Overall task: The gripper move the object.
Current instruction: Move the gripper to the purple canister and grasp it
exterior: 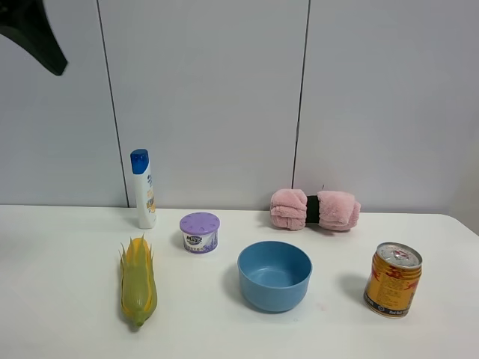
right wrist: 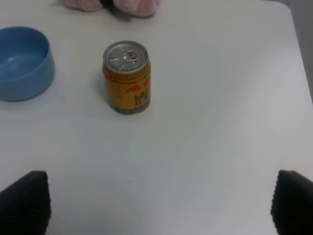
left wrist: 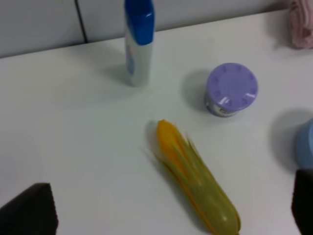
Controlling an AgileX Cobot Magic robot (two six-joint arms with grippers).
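The small round tub [exterior: 199, 232] with a perforated lilac lid and a white-purple label stands on the white table [exterior: 67, 329], between a shampoo bottle and a blue bowl. It also shows in the left wrist view [left wrist: 230, 88]. My left gripper [left wrist: 166, 215] is open and empty, high above the table to the left of the corn cob, with the tub well ahead of it. My right gripper [right wrist: 159, 203] is open and empty, high above the table's right part near the gold can. A black arm part [exterior: 34, 34] shows at the top left of the exterior view.
A white shampoo bottle with a blue cap [exterior: 142, 188] stands behind the tub. A yellow-green corn cob [exterior: 138, 282] lies at the left. A blue bowl [exterior: 274, 275] is in the middle, a gold drink can [exterior: 393, 279] at the right and a pink plush roll [exterior: 315, 209] at the back.
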